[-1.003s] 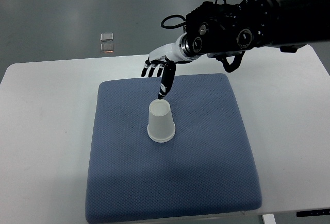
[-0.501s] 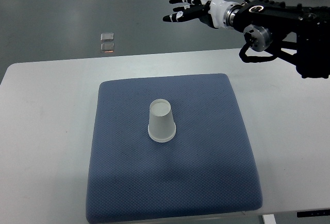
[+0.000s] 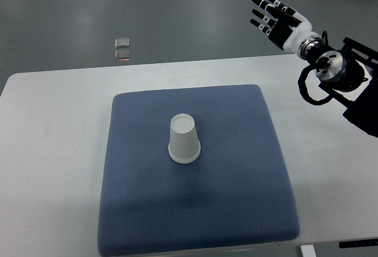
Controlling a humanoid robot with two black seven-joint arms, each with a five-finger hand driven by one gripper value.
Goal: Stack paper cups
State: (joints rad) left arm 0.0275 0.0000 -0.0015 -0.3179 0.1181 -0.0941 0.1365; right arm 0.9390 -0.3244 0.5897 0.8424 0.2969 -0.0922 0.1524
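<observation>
A white paper cup [image 3: 183,139] stands upside down near the middle of the blue mat [image 3: 195,210]. It looks like a stack, though I cannot tell how many cups it holds. My right hand [image 3: 273,16] is raised far to the upper right, beyond the table's back edge, fingers spread and holding nothing. Its black arm [image 3: 345,85] enters from the right edge. The left arm is out of view.
The mat lies on a white table [image 3: 53,168]. Two small clear squares [image 3: 123,48] sit on the grey floor behind the table at the upper left.
My right hand has pulled away from above the cup, rising and swinging back to the upper right. The cup has stayed in place.
</observation>
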